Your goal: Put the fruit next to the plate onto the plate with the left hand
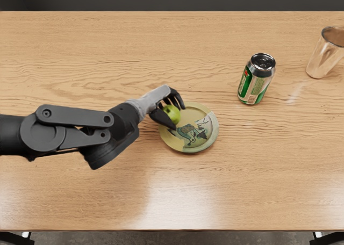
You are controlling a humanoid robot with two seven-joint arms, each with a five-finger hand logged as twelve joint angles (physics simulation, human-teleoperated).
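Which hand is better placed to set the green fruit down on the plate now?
Left. The left robot hand is closed around the small round green fruit, just above the left rim of the round green patterned plate. No right arm shows in the head view.

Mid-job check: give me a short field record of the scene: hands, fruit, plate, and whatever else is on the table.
left hand: arm in from the left, fingers curled around the fruit
right hand: not in view
fruit: small, green, at the plate's left rim; cannot tell if resting or lifted
plate: round, patterned, mid-table
other items: green can upright, right of the plate and apart from it; metal cup at the far right
surface: wooden table
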